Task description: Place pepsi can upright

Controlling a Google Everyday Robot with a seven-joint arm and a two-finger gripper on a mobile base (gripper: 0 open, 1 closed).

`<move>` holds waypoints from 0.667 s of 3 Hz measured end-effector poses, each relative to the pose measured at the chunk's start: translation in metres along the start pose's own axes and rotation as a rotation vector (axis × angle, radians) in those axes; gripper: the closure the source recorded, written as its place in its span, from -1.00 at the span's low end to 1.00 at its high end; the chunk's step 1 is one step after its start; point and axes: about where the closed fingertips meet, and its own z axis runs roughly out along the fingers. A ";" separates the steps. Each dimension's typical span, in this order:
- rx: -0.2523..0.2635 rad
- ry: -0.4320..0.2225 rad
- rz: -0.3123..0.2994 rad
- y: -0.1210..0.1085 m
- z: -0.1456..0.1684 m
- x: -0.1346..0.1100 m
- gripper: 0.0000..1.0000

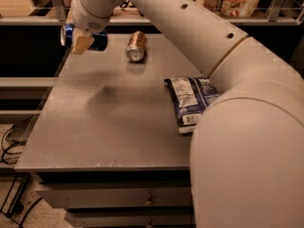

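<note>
The blue pepsi can [98, 40] is held on its side in my gripper [81, 42], above the table's far left corner. Its silver end [63, 34] points left. My gripper is shut on the can, with one tan finger [80, 42] across its front. The big white arm reaches from the lower right over the table to the gripper.
A brown can [135, 45] lies on its side on the grey table [104, 122], just right of the gripper. A dark blue and white snack bag [190, 101] lies at the right. A shelf with packages runs behind the table.
</note>
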 end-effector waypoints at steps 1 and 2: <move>0.017 -0.153 0.051 0.009 -0.009 0.005 1.00; -0.002 -0.281 0.109 0.024 -0.012 0.008 1.00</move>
